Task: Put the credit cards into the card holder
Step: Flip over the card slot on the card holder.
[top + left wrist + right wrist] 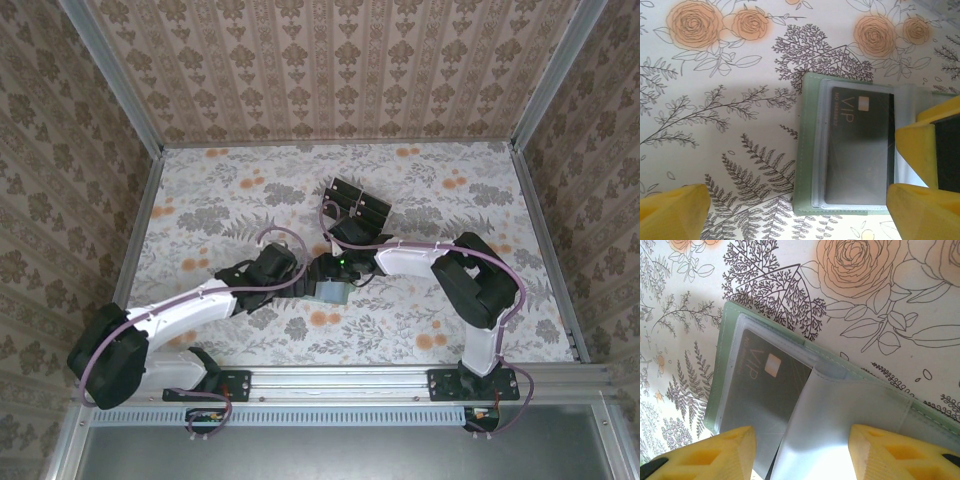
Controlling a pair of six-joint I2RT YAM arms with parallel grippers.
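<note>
The card holder [807, 150] is a pale green wallet lying open on the flowered table, seen from above near the middle [330, 291]. One black credit card [860, 145] marked VIP sits inside its clear sleeve [765, 385]. My left gripper [795, 215] hovers low over the wallet's near edge, open wide, with nothing between its fingers. My right gripper [800, 452] is open above the wallet [722, 355], and a loose clear sleeve flap [840, 425] rises between its yellow fingers without being pinched. More black cards [357, 203] lie further back.
Both arms meet over the wallet at the table's centre, so their fingers are close together; a yellow finger of the right gripper [922, 150] stands at the wallet's right side. Patterned walls and metal rails [540, 230] bound the table.
</note>
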